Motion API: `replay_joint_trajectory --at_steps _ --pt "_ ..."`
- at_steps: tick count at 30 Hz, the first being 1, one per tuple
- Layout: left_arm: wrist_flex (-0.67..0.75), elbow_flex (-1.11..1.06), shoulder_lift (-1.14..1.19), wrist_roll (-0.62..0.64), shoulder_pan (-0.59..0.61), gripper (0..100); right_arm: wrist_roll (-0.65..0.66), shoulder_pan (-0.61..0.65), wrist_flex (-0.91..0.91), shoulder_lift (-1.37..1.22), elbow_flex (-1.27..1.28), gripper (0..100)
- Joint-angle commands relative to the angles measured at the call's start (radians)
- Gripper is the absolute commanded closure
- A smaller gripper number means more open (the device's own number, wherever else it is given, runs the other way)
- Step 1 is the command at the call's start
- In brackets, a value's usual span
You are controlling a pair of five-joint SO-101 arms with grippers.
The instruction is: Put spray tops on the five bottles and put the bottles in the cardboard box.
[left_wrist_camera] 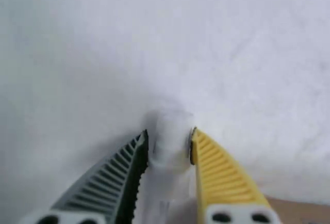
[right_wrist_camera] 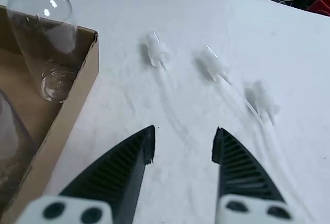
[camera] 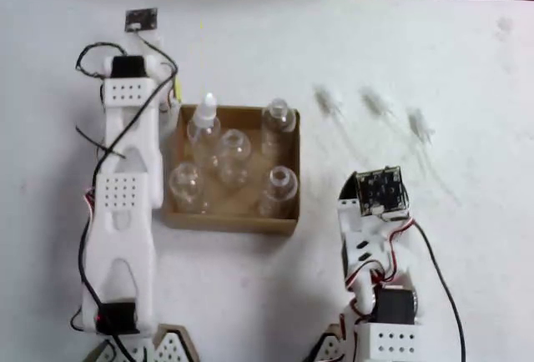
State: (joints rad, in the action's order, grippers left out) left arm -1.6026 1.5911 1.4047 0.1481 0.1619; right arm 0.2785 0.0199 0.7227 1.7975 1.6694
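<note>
The cardboard box (camera: 229,222) at the table's middle holds several clear bottles. One bottle (camera: 203,133) at its far left wears a white spray top; the other bottles, such as the one at the near right (camera: 279,188), have bare necks. My left gripper (left_wrist_camera: 168,139) is shut on a white spray top (left_wrist_camera: 170,126), close over the white table by the box's far left corner (camera: 173,102). Three loose spray tops (camera: 329,99) (camera: 375,103) (camera: 420,124) lie right of the box. My right gripper (right_wrist_camera: 183,141) stands open short of them (right_wrist_camera: 212,63), holding nothing.
The left arm (camera: 125,187) stretches along the box's left wall. The right arm (camera: 380,295) sits at the near right. The small dark board (camera: 140,19) at the far left is the left arm's wrist camera. The box wall (right_wrist_camera: 77,84) and a bottle (right_wrist_camera: 44,22) are left of the right gripper.
</note>
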Motion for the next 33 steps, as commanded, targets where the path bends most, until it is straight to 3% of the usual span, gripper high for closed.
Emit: replay_joint_trajectory --at_steps 1,3,10,13,26,29,33 --pt "0.015 0.021 -0.005 -0.008 0.015 91 0.011 0.001 -0.021 0.007 0.006 83.6" --pt "0.014 0.029 -0.005 -0.008 0.018 98 0.011 0.001 -0.021 0.007 0.006 83.6" --pt "-0.126 0.084 -0.079 -0.002 0.015 98 0.011 0.001 -0.022 0.007 0.006 83.6" --pt "-0.184 0.078 -0.196 -0.002 0.016 98 0.011 0.001 -0.022 0.007 0.006 83.6" --pt "-0.19 0.061 -0.802 0.014 0.022 98 0.011 -0.001 -0.022 0.007 0.006 83.6" --pt "-0.19 -0.028 -0.966 0.095 0.015 98 0.011 -0.001 -0.022 0.007 0.006 83.6" --pt "-0.19 -0.282 -1.224 0.098 -0.039 98 0.011 -0.001 -0.022 0.007 0.006 83.6"
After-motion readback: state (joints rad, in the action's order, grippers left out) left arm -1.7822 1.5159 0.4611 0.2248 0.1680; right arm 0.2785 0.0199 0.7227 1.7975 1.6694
